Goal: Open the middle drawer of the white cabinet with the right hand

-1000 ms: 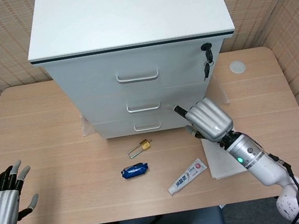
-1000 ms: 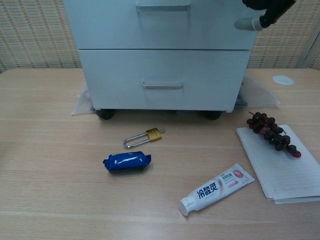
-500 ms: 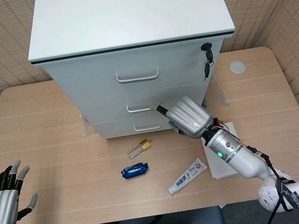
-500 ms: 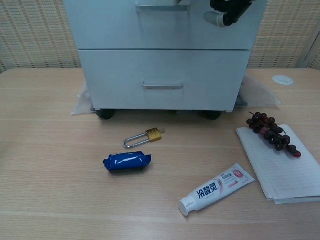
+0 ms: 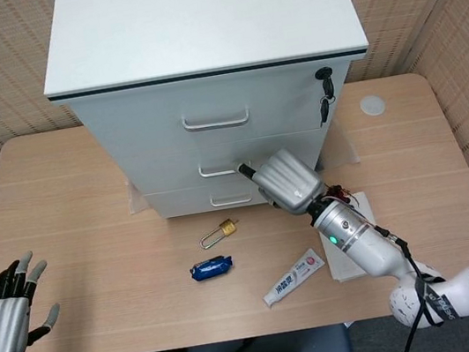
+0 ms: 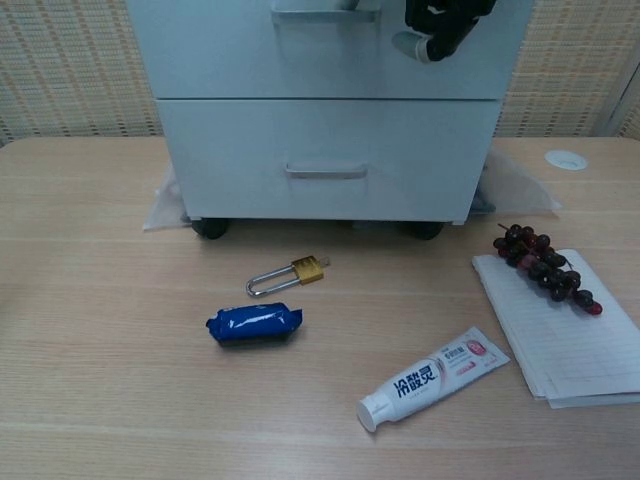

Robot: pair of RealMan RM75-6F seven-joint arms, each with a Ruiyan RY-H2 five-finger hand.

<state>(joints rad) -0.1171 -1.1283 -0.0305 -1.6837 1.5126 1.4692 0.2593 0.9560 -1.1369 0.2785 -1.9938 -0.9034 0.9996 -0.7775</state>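
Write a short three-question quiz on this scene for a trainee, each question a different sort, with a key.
1. True or false: the right hand is near the handle of the middle drawer.
2. Which lies closest to the padlock? A) blue packet B) toothpaste tube C) grapes
3. Fill in: the grapes rest on the ____.

Key
1. True; its fingertips are at the handle's right end, though contact cannot be told.
2. A
3. notepad
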